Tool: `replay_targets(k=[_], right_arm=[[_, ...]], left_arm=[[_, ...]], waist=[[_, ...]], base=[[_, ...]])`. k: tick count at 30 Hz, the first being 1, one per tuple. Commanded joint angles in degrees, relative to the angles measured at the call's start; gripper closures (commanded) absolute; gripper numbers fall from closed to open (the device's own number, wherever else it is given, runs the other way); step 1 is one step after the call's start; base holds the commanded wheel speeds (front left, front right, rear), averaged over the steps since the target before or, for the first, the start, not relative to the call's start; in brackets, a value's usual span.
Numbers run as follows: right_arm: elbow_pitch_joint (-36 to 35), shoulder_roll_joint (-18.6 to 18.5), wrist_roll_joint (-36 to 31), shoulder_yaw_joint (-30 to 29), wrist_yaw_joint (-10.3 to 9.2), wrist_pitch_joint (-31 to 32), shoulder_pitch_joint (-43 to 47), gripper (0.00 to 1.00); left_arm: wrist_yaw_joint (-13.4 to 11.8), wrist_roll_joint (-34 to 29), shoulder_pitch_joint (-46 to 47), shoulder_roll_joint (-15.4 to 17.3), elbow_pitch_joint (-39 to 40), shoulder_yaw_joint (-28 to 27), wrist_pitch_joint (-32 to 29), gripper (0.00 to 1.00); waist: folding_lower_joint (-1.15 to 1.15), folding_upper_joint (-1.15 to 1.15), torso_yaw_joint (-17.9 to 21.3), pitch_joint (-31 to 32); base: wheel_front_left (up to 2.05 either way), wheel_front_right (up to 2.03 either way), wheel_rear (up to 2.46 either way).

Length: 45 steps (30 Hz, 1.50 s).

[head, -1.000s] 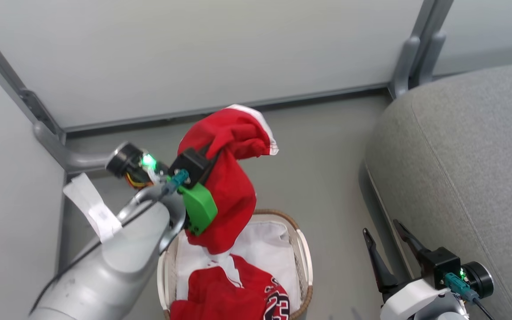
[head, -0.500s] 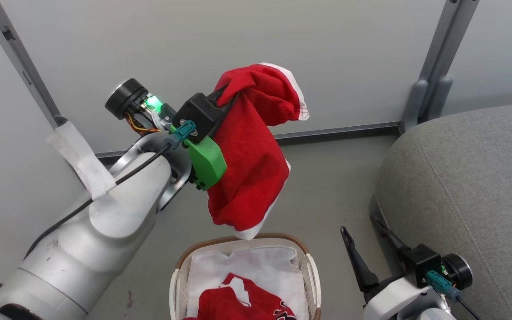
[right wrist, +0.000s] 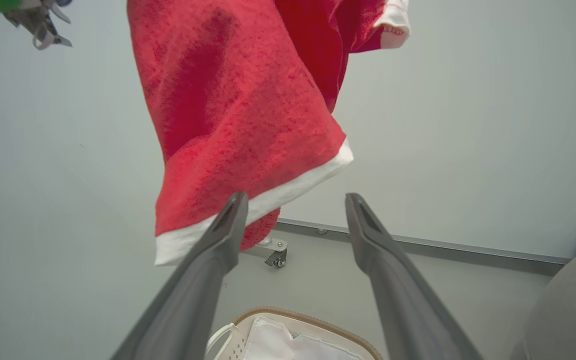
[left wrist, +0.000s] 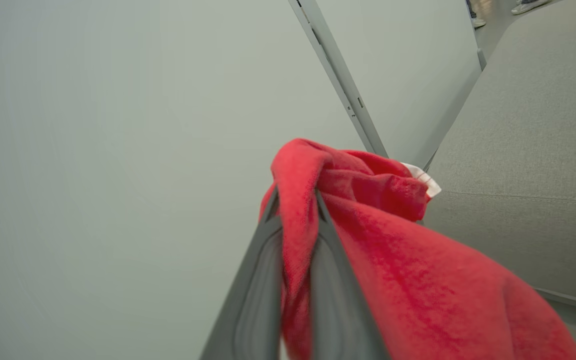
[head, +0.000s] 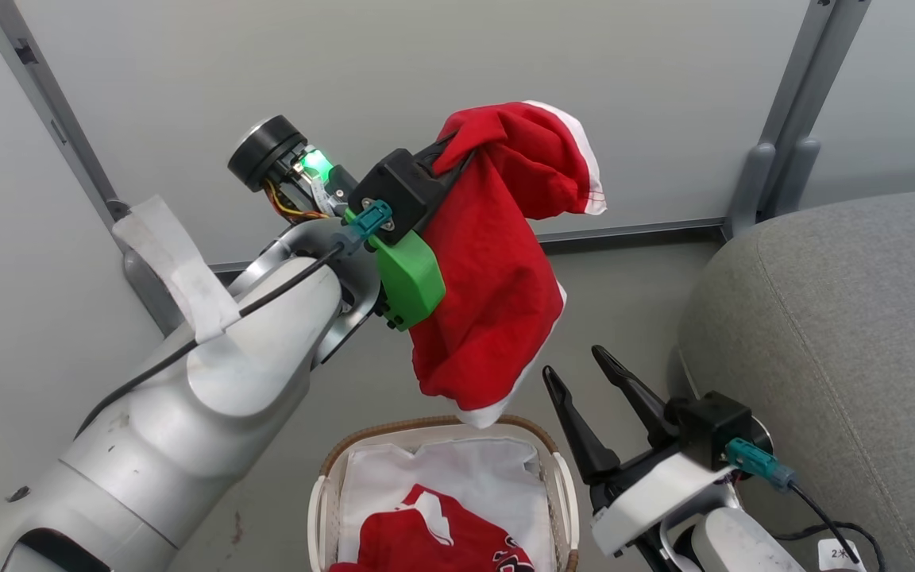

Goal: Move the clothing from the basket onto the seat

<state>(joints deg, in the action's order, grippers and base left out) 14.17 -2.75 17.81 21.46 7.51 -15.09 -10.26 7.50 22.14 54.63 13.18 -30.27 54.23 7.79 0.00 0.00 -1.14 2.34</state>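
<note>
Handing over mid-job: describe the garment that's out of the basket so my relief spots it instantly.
Start at the grey seat on the right, then look left to the white basket on the floor. Above it, pinched in the left hand, hangs a red garment with white trim; the other red garment lies in the basket.

left pincer (head: 464,147) raised, gripping clothing (head: 497,270); right pincer (head: 573,361) low, fingers apart

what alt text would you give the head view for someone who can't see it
The left claw is shut on a red garment with white trim, holding it in the air above the basket, where a second red garment lies on the white liner. The open right claw points up at lower right, beside the grey seat.
</note>
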Motion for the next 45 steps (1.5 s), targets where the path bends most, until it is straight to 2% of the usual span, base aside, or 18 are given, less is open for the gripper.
replay_targets(k=[1,9,14,19,25,26,27,28,29,30,45], right_arm=[[0.03,-0.25,1.47,0.85,-0.04,-0.12,-1.14,0.00],[0.46,-0.26,5.19,4.05,-0.04,-0.12,-5.39,0.00],[1.94,-0.25,1.14,2.37,-0.04,-0.12,-8.76,0.00],[4.08,-0.21,-6.24,0.45,-0.04,-0.12,-12.07,0.00],[7.67,-0.23,-7.00,1.64,-0.04,-0.11,-15.02,0.00],[8.71,-0.22,-6.54,2.24,-0.04,-0.12,-15.38,0.10],[9.66,-0.23,-6.17,2.80,-0.04,-0.12,-15.81,0.49],[10.45,-0.23,-5.85,3.39,-0.04,-0.12,-16.51,0.70],[11.00,-0.23,-5.63,3.81,-0.04,-0.12,-16.91,0.81],[11.65,-0.23,-5.37,4.17,-0.04,-0.12,-17.25,1.00],[13.12,-0.23,-4.69,3.11,-0.04,-0.12,-17.28,1.00]], left_arm=[[-0.04,0.68,0.88,-0.48,0.01,0.26,0.09,1.00],[-0.04,1.10,1.00,-1.89,1.36,1.44,-0.47,1.00],[-0.04,1.60,0.97,-2.50,2.67,1.93,-0.72,1.00],[-0.04,2.49,0.46,-2.90,4.41,2.34,-1.08,1.00],[-0.05,3.60,-0.76,-2.95,5.75,2.97,-1.37,1.00],[-0.05,3.80,-1.05,-2.95,5.88,3.02,-1.33,1.00],[-0.05,4.04,-1.29,-2.95,5.95,3.07,-1.35,1.00],[-0.05,4.35,-1.52,-2.91,5.99,3.15,-1.35,1.00],[-0.07,4.47,-1.66,-2.86,6.01,3.14,-1.30,1.00],[-0.13,4.60,-1.87,-2.73,5.91,3.07,-1.22,1.00],[-1.67,8.91,-6.97,-2.11,2.96,1.36,0.79,1.00]], waist=[[0.00,0.00,-0.24,-0.07],[0.00,0.00,-1.24,-0.20],[0.00,0.00,-1.90,-0.25],[0.00,0.00,-2.55,-0.29],[0.00,0.00,-2.95,-0.29],[0.00,0.00,-2.99,-0.26],[0.00,0.00,-3.02,-0.23],[0.00,0.00,-3.06,-0.20],[0.00,0.00,-3.09,-0.17],[0.00,0.00,-3.11,-0.16],[0.00,0.00,-2.70,-0.05]], base=[[0.00,0.00,0.00],[0.00,0.00,0.00],[0.00,0.00,0.00],[0.00,0.00,0.00],[0.00,0.00,0.00],[0.00,0.00,0.00],[0.00,0.00,0.00],[0.00,0.00,0.00],[0.00,0.00,0.00],[0.00,0.00,0.00],[0.00,0.00,0.00]])
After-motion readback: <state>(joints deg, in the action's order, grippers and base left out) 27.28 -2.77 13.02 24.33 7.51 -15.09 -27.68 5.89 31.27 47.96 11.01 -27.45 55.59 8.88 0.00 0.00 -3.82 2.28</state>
